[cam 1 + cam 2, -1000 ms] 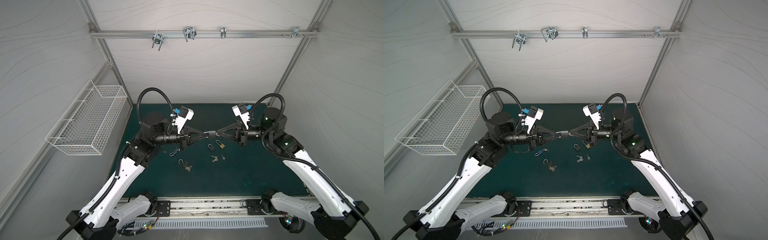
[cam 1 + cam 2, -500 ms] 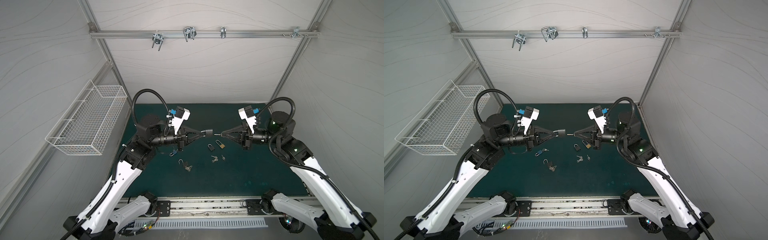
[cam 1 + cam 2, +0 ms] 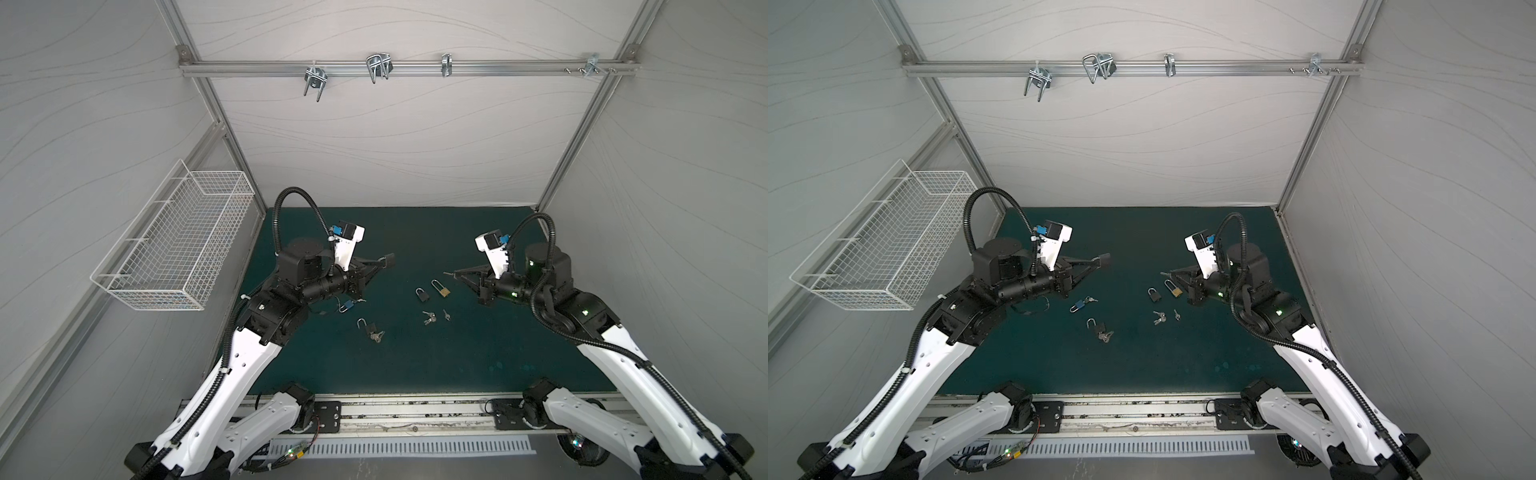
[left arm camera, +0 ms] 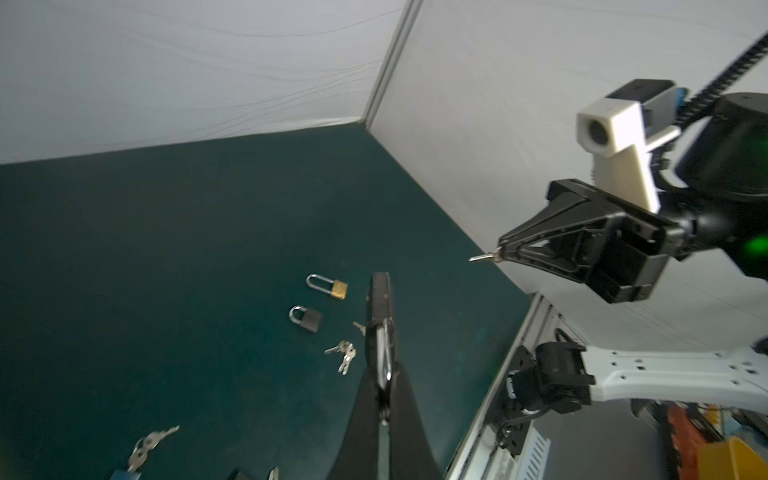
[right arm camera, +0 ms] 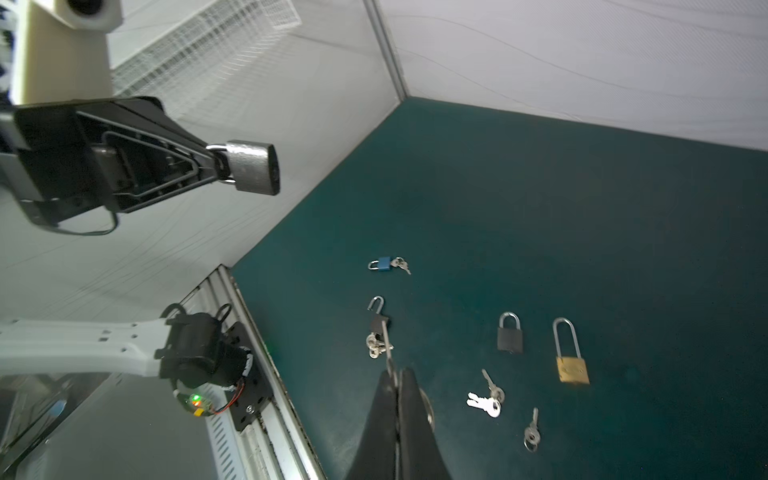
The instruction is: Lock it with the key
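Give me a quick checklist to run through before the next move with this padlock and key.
1. Left tool holding the grey metal padlock: ok, by its shackle.
2. Right tool holding the small silver key: ok, blade sticking out.
3. Padlock base turned toward the key: ok, roughly.
4. Key seated in the keyhole: not ok, they are apart.
5. Shackle pushed shut: cannot tell, the tool covers it.
6. Gap between the two tools free: ok.

Even diffuse light, soft shadows, wide-angle distortion
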Controlling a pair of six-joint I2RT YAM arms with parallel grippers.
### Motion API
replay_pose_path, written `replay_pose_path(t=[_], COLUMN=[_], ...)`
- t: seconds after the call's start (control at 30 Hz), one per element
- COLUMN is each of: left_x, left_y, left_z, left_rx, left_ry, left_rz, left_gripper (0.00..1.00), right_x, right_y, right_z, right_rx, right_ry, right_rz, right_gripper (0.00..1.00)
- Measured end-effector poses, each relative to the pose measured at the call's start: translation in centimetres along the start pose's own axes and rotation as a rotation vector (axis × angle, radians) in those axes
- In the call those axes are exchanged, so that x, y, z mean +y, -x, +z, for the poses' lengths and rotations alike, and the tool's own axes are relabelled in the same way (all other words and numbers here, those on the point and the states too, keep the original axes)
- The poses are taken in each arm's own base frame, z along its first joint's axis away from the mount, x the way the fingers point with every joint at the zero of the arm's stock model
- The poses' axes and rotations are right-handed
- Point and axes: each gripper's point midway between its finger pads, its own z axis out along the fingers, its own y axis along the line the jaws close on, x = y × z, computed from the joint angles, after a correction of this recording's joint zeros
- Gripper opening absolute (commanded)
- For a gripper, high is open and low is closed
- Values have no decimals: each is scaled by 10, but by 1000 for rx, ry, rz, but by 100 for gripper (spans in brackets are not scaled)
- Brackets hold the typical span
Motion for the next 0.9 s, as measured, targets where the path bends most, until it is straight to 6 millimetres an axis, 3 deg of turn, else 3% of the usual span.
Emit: replay_pose_path(t=[0.27, 0.47, 0.63, 0.7, 0.9], left_x=[45, 68, 85, 90, 103], left_y=[-50, -94, -133, -139, -126], left_z=[15, 33, 38, 36, 21], left_rx=[79, 131, 166, 163, 73], left_ry=[157, 198, 243, 265, 312], left_rz=[-117, -252, -338, -353, -393], left_gripper=[0, 0, 0, 0, 0], right_x=[-55, -74, -54, -44, -15], right_y=[-68, -99, -137, -149, -182], right_z=[24, 38, 65, 75, 110], right_rx=[118, 165, 282, 315, 399], right_ry=[-200, -271, -265, -246, -193], right_rz=[144, 214, 172, 161, 161], right_gripper=[0, 0, 0, 0, 0])
